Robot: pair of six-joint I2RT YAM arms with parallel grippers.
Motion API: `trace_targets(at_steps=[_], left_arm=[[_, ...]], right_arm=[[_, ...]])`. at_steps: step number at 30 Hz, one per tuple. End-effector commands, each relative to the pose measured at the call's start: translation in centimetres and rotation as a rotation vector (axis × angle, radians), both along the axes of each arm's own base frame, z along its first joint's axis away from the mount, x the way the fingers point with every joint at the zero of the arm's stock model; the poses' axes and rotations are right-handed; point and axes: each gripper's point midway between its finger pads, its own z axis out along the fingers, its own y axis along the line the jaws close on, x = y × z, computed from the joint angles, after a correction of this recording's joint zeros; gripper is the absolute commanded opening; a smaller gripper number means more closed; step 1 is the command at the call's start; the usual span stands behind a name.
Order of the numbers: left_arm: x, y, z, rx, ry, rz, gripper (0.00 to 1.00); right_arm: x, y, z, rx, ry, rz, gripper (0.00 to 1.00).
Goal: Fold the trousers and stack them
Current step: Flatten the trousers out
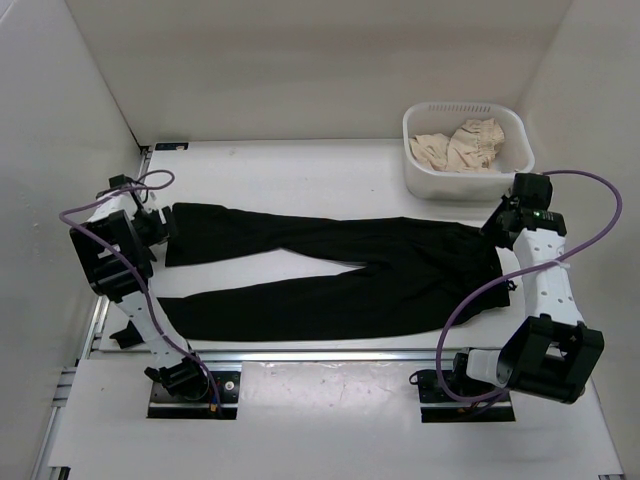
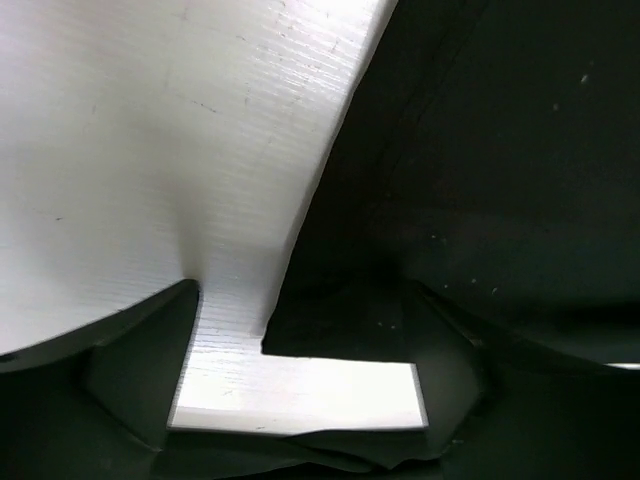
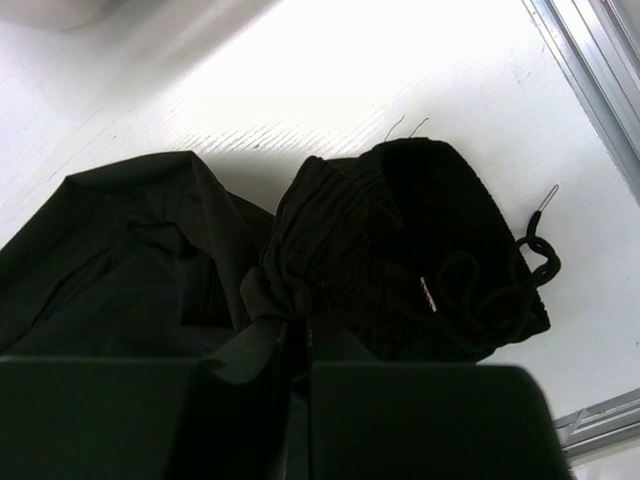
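At nine o'clock on the table (image 1: 300, 170): left gripper (image 1: 158, 224), spread wide, clamped on nothing. Between its fingers (image 2: 130, 380), only the corner of the far leg's cuff (image 2: 330, 320), loose on bare white board. Risk here: closing too high and pinching air or a single layer, then dragging one leg out of line with the other. Also a chance of snagging the cuff on lifting away, with that corner lying close against one finger.

Across the middle, from nine to three: trousers (image 1: 330, 270), black, flat on the table, legs toward nine and splayed apart, near leg toward seven, waist toward three. Nothing folded yet, judging by the lie. With the legs parted like that, risk of a crooked fold unless brought together first.

At three o'clock: right gripper (image 1: 498, 228), closed on a bunched pinch of waistband (image 3: 420, 230). Small bite on thick ribbed cloth; could slip free under a hard pull. Loose drawstring (image 3: 535, 255) trailing toward four, apt to catch or poke out of the fold.

At one o'clock: white basket (image 1: 425, 175) holding beige cloth (image 1: 460, 145), just beside the right arm. Danger of clipping its rim on a wide swing.
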Motion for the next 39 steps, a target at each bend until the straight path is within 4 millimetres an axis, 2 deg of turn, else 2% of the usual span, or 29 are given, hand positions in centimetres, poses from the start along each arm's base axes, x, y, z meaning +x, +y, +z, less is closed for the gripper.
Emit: trace_targets(at_steps=[1, 3, 7, 8, 9, 11, 13, 14, 16, 18, 21, 23, 24, 26, 27, 29, 30, 31, 32, 33, 34, 35, 36, 37, 39], left_arm=[[-2.0, -2.7, -2.8, -0.100, 0.081, -0.023, 0.89], [-2.5, -3.3, -3.2, -0.107, 0.098, -0.031, 0.78], [-4.3, -3.3, -4.2, -0.054, 0.168, -0.042, 0.49], [-4.7, -3.5, -4.7, -0.061, 0.186, -0.042, 0.23], [-4.9, -3.5, -5.0, -0.064, 0.195, -0.042, 0.14], [-5.0, -4.3, -4.2, -0.121, 0.180, -0.037, 0.14], [-4.0, -4.8, -2.2, -0.173, 0.129, -0.034, 0.14], [-4.2, -4.6, -0.1, -0.177, 0.105, -0.023, 0.14], [-4.2, -2.8, 2.6, -0.124, 0.069, 0.011, 0.14], [-5.3, -1.0, 6.6, -0.065, 0.038, 0.058, 0.14], [-7.4, 0.7, 11.5, 0.008, 0.046, 0.108, 0.14], [-7.7, 1.0, 13.8, 0.045, 0.025, 0.113, 0.14], [-7.6, 2.2, 14.6, 0.108, 0.022, 0.125, 0.14], [-6.2, 1.8, 15.0, 0.139, 0.012, 0.087, 0.14], [-4.8, 2.1, 15.6, 0.159, -0.012, 0.074, 0.14], [-2.4, 2.2, 14.9, 0.169, -0.005, 0.045, 0.14], [-0.5, 2.0, 12.0, 0.145, 0.053, 0.016, 0.14], [2.1, 2.9, 12.6, 0.186, 0.013, 0.009, 0.14], [3.5, 3.0, 11.7, 0.196, 0.020, -0.004, 0.14], [4.7, 2.9, 8.4, 0.182, 0.081, -0.023, 0.14], [7.0, 2.5, 8.5, 0.223, 0.051, -0.048, 0.14], [7.9, 2.2, 7.5, 0.222, 0.055, -0.061, 0.14], [8.6, 2.1, 4.6, 0.217, 0.101, -0.075, 0.14], [10.2, 2.1, 4.9, 0.230, 0.063, -0.080, 0.14], [11.3, 3.0, 3.3, 0.263, 0.054, -0.071, 0.14]], right_arm=[[1.0, -0.4, 1.2, -0.021, -0.030, 0.012, 0.04], [1.1, -0.6, 1.7, -0.029, -0.033, 0.006, 0.04], [1.0, -1.1, 2.8, -0.051, -0.065, -0.033, 0.04], [0.8, -1.1, 3.0, -0.051, -0.065, -0.033, 0.04], [0.8, -1.1, 3.0, -0.051, -0.065, -0.033, 0.04], [0.8, -1.3, 3.6, -0.057, -0.083, -0.047, 0.04], [0.4, -1.2, 4.0, -0.056, -0.080, -0.047, 0.04], [0.6, -1.5, 4.7, -0.077, -0.093, -0.045, 0.04], [0.2, -1.9, 5.2, -0.104, -0.088, -0.051, 0.04], [-0.1, -2.1, 6.0, -0.124, -0.109, -0.048, 0.04], [-0.6, -2.3, 7.0, -0.155, -0.134, -0.044, 0.04], [-1.2, -2.4, 6.7, -0.167, -0.128, -0.044, 0.04], [-1.3, -2.4, 7.1, -0.169, -0.140, -0.044, 0.04], [-1.4, -2.4, 6.2, -0.173, -0.122, -0.035, 0.04], [-1.5, -2.1, 5.8, -0.160, -0.116, -0.024, 0.04], [-0.8, -1.8, 5.2, -0.147, -0.114, 0.000, 0.04], [-0.5, -1.9, 4.6, -0.145, -0.106, 0.001, 0.04], [0.3, -1.9, 3.8, -0.135, -0.090, 0.008, 0.04], [0.7, -2.0, 3.3, -0.138, -0.079, 0.015, 0.04], [1.3, -1.9, 2.7, -0.129, -0.071, 0.023, 0.04], [2.1, -2.1, 1.5, -0.128, -0.034, 0.034, 0.04], [2.9, -2.3, 1.1, -0.128, -0.032, 0.035, 0.04], [3.6, -2.3, 1.0, -0.124, -0.026, 0.049, 0.02], [4.1, -2.4, -0.5, -0.114, 0.020, 0.052, 0.02], [5.3, -2.6, -1.7, -0.107, 0.048, 0.053, 0.02]])
